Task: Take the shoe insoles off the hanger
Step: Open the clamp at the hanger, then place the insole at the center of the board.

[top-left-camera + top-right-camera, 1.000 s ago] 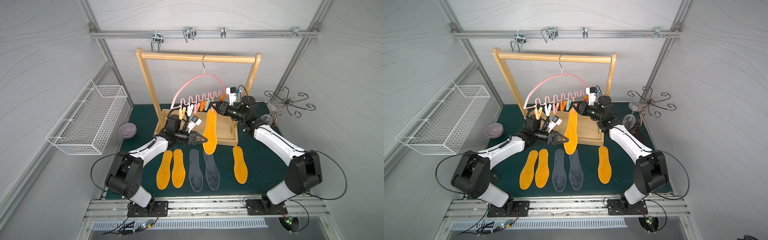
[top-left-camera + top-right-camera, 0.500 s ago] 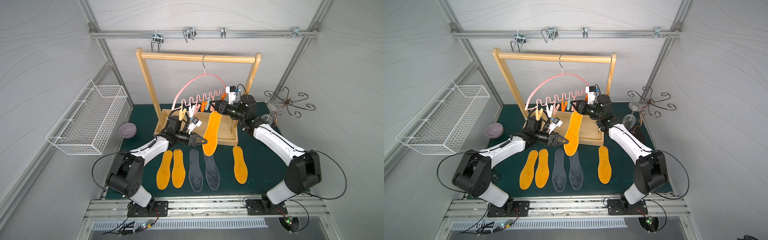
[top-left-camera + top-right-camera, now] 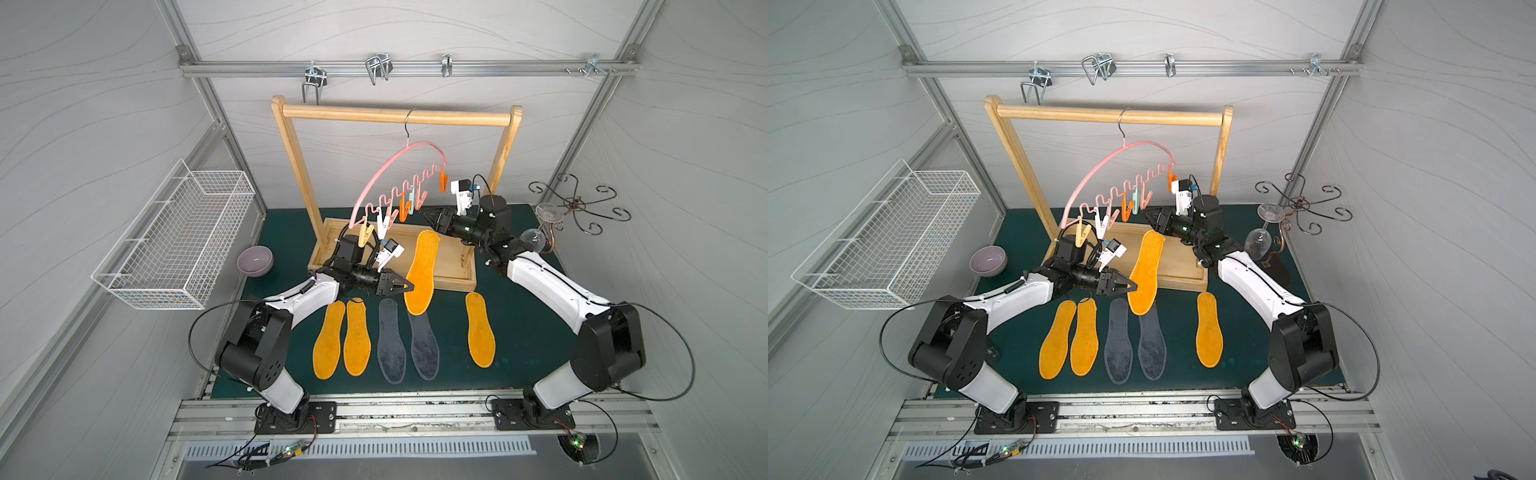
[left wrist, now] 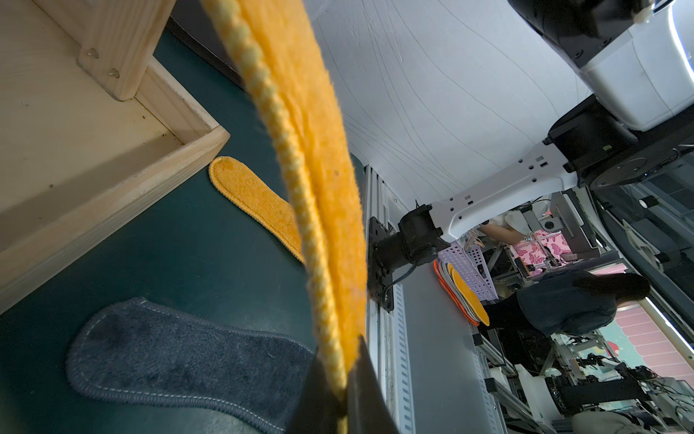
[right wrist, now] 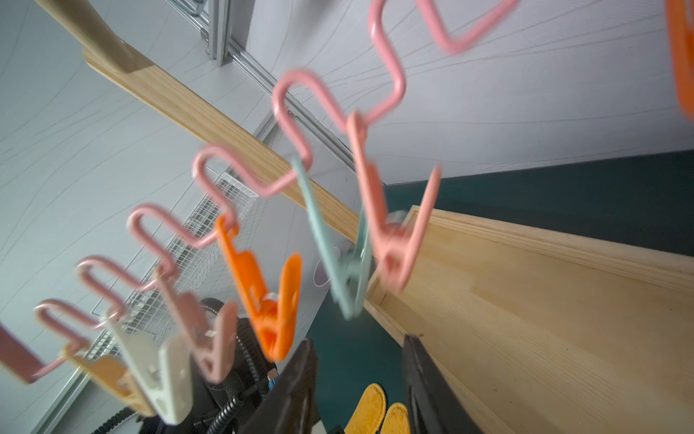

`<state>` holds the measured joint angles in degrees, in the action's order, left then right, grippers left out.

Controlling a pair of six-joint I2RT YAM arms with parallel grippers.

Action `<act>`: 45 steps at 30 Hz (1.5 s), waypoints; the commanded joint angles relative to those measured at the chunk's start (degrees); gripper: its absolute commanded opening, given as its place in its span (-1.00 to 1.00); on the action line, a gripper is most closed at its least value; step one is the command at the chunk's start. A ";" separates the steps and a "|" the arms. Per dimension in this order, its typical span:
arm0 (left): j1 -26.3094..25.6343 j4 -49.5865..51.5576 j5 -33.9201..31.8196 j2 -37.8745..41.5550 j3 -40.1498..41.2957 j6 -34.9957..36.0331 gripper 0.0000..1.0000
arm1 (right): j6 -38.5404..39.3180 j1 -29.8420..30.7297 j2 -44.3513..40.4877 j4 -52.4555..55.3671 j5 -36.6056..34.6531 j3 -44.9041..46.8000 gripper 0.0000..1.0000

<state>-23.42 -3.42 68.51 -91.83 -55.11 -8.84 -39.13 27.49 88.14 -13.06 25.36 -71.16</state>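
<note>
Five insoles (image 3: 390, 340) lie flat on the table (image 3: 519, 353), below the left hand (image 3: 407, 286). That hand is clamped on the lower edge of a sixth, orange insole (image 3: 422, 266), which stands tilted, apart from the hanger (image 3: 386, 178). The right hand (image 3: 427, 216), fingers apart and empty, sits just beside the hanger's clips (image 5: 270, 300).

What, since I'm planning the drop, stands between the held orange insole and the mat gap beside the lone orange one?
Nothing visible. The held insole hangs over a grey insole; the bare mat lies just beside.
</note>
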 commanded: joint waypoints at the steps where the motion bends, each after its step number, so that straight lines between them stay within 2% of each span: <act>1: -0.31 -2.29 0.44 -0.15 0.36 0.66 -1.00 | 0.58 0.20 -4.35 0.14 -0.98 2.88 -0.13; 13: -0.35 -3.01 0.71 0.25 0.53 0.04 -1.00 | 1.22 0.20 -16.22 4.62 -2.24 13.92 0.00; 20: -0.57 -4.82 0.94 0.52 1.24 -1.00 -1.00 | 1.16 0.53 -24.00 7.20 -3.25 23.59 0.05; 26: -0.92 -6.38 1.08 0.44 1.94 -1.68 -1.00 | 5.14 5.68 -28.14 6.77 -7.36 29.40 0.07; 39: -1.37 -6.66 1.72 0.34 2.03 -1.83 -1.00 | -3.51 6.78 -23.01 -5.79 -6.33 34.71 0.09; 45: -1.53 -6.94 1.88 -0.26 1.94 -2.14 -1.00 | -5.60 6.99 -20.25 -10.47 -3.30 34.20 0.00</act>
<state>-24.56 -7.57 68.82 -91.83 -52.77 -10.81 -42.98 34.09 67.05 -18.65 19.99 -36.45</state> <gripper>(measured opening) 0.075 0.505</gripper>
